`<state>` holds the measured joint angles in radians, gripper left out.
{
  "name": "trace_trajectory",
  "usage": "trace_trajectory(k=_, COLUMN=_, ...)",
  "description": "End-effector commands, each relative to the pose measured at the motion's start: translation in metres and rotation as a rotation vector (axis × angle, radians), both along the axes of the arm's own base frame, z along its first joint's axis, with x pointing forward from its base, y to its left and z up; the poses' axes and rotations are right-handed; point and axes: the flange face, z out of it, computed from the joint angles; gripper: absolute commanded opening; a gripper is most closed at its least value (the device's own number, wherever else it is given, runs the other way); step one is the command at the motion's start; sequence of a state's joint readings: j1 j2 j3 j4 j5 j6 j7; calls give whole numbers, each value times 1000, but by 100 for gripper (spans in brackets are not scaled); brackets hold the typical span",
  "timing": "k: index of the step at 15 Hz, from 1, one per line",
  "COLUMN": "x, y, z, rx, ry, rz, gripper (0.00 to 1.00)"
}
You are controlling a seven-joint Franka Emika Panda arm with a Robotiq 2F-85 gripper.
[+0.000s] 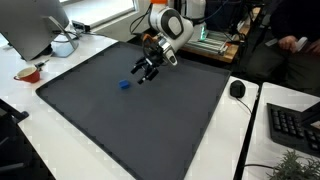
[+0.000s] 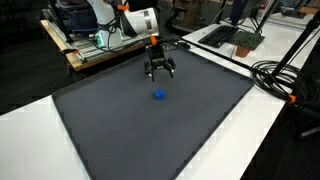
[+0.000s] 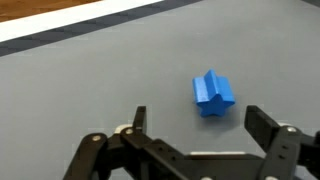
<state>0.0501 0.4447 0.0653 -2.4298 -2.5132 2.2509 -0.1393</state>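
The gripper (image 1: 147, 70) hovers, fingers (image 3: 262, 125) spread wide and empty, near a small blue block (image 3: 212, 93) lying on the dark tabletop (image 1: 150, 130); an off-centre descent could knock it aside.
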Motion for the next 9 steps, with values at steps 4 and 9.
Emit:
trace_trajectory(k=4, x=8, y=-29, z=-16, rx=-49, ry=28, rz=-43, gripper=100)
trace_trajectory(k=9, x=18, y=-19, z=-22, rx=-38, ry=20, rz=-28, gripper=100)
